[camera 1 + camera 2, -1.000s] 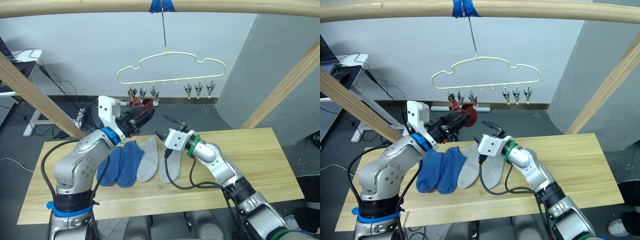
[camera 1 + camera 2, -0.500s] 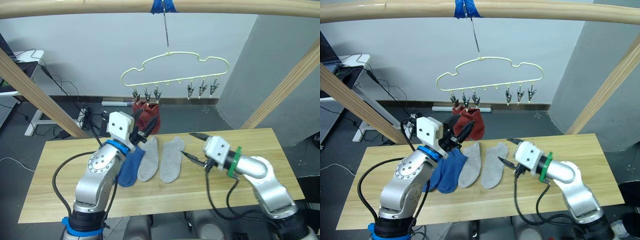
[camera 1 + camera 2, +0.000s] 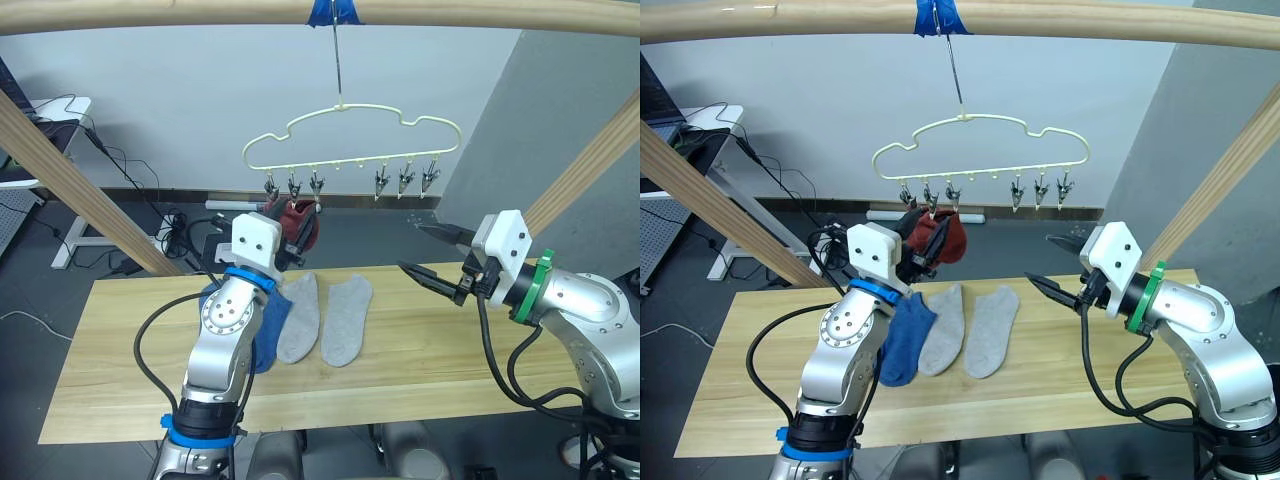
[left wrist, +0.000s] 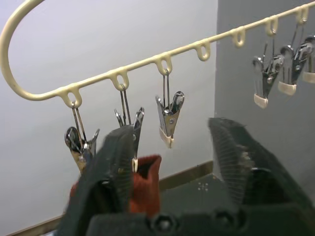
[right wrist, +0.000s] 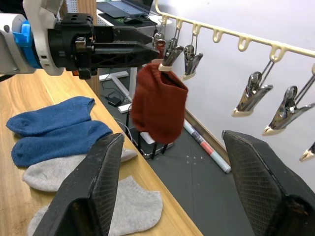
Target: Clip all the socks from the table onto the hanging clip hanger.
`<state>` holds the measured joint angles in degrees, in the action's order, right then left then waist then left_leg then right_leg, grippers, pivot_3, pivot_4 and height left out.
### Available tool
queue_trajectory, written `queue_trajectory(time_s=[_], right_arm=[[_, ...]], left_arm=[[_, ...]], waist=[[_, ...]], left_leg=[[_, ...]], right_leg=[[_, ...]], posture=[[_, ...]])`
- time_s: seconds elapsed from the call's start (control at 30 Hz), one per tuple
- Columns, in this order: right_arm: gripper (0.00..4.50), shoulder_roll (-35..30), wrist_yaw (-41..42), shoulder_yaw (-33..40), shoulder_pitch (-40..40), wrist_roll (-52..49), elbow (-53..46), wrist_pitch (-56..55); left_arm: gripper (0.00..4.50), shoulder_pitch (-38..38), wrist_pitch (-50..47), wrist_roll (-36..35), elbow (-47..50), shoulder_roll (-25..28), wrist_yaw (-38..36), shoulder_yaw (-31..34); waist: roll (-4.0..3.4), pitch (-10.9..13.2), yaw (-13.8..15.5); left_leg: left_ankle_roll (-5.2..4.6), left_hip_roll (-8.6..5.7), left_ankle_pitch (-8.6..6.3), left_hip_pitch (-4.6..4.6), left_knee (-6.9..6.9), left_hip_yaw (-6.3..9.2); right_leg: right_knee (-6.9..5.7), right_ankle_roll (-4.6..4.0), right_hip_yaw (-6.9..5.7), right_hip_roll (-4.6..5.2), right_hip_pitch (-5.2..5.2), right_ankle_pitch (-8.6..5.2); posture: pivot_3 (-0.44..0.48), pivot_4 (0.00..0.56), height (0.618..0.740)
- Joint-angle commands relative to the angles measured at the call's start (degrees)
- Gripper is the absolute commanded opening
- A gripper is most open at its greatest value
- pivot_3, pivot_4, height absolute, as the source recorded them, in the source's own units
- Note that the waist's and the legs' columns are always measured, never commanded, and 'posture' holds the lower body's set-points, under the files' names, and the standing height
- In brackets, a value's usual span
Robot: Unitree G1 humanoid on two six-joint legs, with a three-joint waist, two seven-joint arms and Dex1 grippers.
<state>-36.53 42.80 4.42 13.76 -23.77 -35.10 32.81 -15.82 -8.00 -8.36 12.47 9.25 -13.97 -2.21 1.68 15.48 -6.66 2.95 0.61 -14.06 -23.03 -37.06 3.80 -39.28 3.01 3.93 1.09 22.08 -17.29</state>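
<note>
The pale yellow clip hanger (image 3: 350, 135) hangs by its hook from the beam. A rust red sock (image 3: 302, 222) dangles from its left-end clips (image 4: 167, 110), and a second red piece (image 4: 76, 189) shows beside it. My left gripper (image 3: 296, 236) is open just under those clips, its fingers (image 4: 110, 167) either side of the red sock without touching it. Out to the right my right gripper (image 3: 410, 247) is open and empty, raised above the table (image 3: 450, 350). Blue socks (image 5: 54, 115) and two light grey socks (image 3: 298, 318) (image 3: 347, 318) lie side by side on the table.
The thick wooden beam (image 3: 200, 12) with blue tape (image 3: 333, 10) runs overhead. Slanted wooden struts (image 3: 70, 170) (image 3: 580, 170) flank the table. Three bare clips (image 3: 405, 180) hang at the hanger's right end. Bare tabletop stretches to the right of the socks.
My right gripper has swung from the middle of the table out to the right and risen. My left gripper has let go of the red sock, which now hangs from the clips.
</note>
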Motion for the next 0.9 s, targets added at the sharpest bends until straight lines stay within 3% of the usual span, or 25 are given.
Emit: queue_trajectory(time_s=[0.03,0.9], right_arm=[[3.35,-1.0,-0.3,1.5,0.4,-1.3,-1.6,-0.1],[3.35,-3.2,-0.2,1.9,2.3,-6.3,-1.1,1.4]], left_arm=[[1.79,-1.9,1.6,2.0,-0.9,-1.3,1.7,-0.8],[1.79,-14.8,9.6,7.1,-18.0,-7.8,8.7,-0.1]], waist=[[0.0,0.0,0.0],[0.0,0.0,0.0]], left_leg=[[0.0,0.0,0.0,-0.01,0.0,0.0],[0.0,-0.03,0.0,-0.08,0.0,-0.12]], right_leg=[[0.01,0.01,0.0,0.0,0.0,0.0],[0.2,0.11,0.0,-0.01,-0.01,0.07]], posture=[[-0.226,0.246,0.74],[-0.25,0.246,0.74]])
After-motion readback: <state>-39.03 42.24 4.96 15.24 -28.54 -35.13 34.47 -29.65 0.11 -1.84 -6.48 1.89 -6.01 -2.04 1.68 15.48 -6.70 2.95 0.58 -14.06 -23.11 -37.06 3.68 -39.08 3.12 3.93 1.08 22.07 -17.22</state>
